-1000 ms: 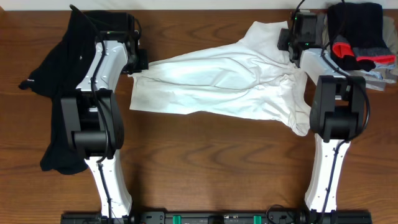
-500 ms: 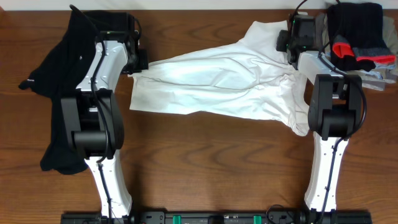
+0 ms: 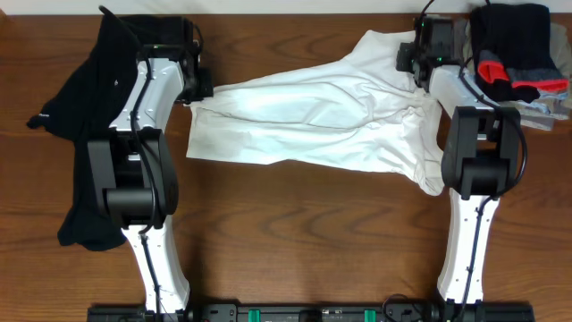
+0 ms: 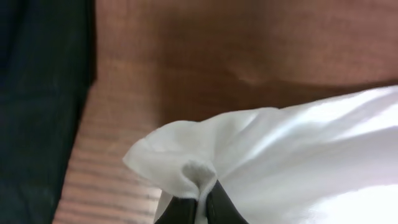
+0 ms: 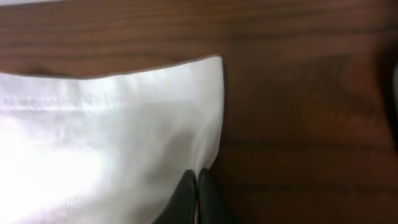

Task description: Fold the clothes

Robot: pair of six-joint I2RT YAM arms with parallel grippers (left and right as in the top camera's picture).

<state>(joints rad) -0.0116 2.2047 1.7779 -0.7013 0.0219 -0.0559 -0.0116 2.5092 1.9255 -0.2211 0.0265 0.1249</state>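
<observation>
Dark wooden table (image 3: 295,233) fills my overhead feed from edge to edge. Across its middle lies the white T-shirt (image 3: 313,125), spread out sideways and wrinkled, reaching from the left arm to the right arm, with one flap running up toward the far edge and another hanging toward me on the right. Along the left side I see the black garment (image 3: 76,98), a long loose heap that passes under the left arm (image 3: 134,161). The right arm (image 3: 478,170) stands on the other side, its forearm lying over the shirt's right end. Behind it, in the far right corner, sits a small pile of clothes (image 3: 518,54) in black, red and grey, apart from the shirt.

On my left wrist feed, the left gripper (image 4: 200,202) is clamped on a bunched fold at the shirt's left edge, the cloth puffing up above the tips. On the right wrist feed, the right gripper (image 5: 196,193) has its fingers pressed together at the shirt's hemmed corner; the picture is soft, but I think a bit of that edge is pinched between them.
</observation>
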